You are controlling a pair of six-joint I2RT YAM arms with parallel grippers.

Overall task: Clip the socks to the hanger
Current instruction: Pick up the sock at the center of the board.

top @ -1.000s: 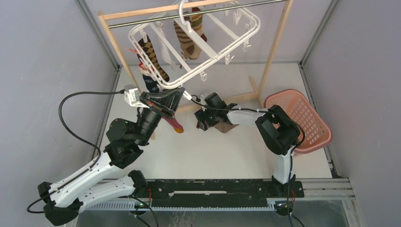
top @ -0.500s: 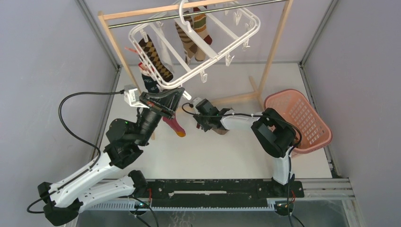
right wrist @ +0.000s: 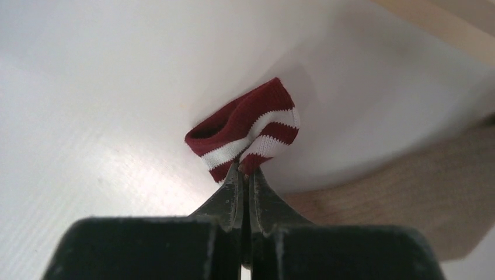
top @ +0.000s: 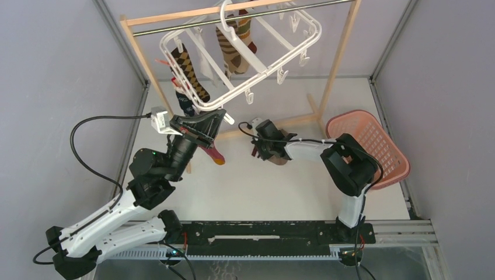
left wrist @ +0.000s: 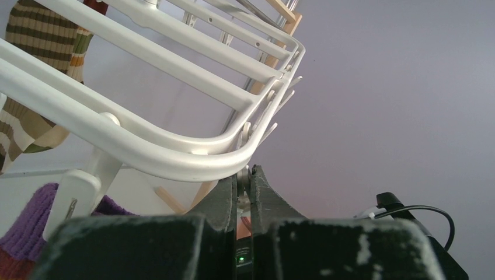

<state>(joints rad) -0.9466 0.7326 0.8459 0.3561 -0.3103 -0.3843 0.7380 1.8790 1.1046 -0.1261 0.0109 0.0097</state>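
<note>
The white hanger (top: 257,64) hangs tilted from the metal rod. A brown argyle sock (top: 190,67), a striped sock (top: 233,49) and a navy sock (top: 185,102) hang clipped to it. A pinkish red sock (top: 215,153) dangles under the near corner. My left gripper (top: 220,115) is raised to that corner. In the left wrist view my left gripper (left wrist: 246,173) is shut on a white clip (left wrist: 245,131) under the hanger rim (left wrist: 175,157). My right gripper (right wrist: 245,169) is low over the table, shut on the edge of a dark red sock cuff with white bands (right wrist: 248,131). From above, this sock (top: 281,160) shows beside the right gripper (top: 269,153).
The wooden rack (top: 338,64) stands at the back, and its foot (right wrist: 408,192) lies just right of the held sock. A pink slotted basket (top: 373,146) sits on the table's right side. Grey walls close in on both sides.
My right gripper has shut on the red and white cuff, after sliding left and then back right over the table. The hanger swayed slightly. My left gripper has kept its hold.
</note>
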